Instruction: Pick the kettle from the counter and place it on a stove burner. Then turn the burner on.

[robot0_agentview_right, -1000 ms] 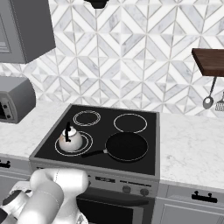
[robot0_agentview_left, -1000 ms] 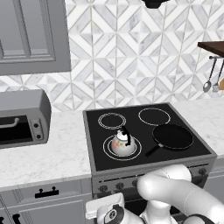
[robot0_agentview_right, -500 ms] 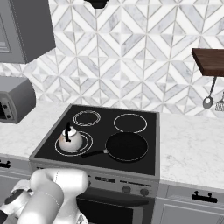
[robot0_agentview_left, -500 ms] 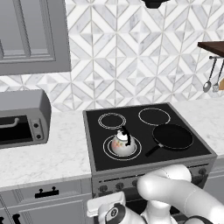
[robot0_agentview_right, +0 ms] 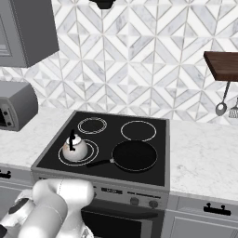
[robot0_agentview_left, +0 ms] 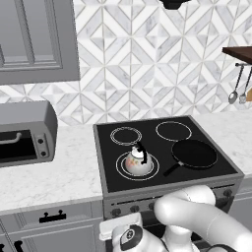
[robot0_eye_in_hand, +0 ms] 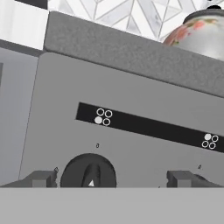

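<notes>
We see the kettle (robot0_agentview_left: 137, 161) upright on the front-left stove burner (robot0_agentview_left: 121, 172), beside the frying pan (robot0_agentview_left: 194, 153). The hand (robot0_eye_in_hand: 111, 178) faces a dark knob (robot0_eye_in_hand: 88, 172), fingers apart; contact apparently none

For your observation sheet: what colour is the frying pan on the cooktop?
Black, seen best in the right base view: frying pan.

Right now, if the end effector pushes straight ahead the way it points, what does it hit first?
Most likely the dark stove knob on the grey control panel: it sits between the open fingertips, just left of centre. How much gap remains is unclear.
</notes>
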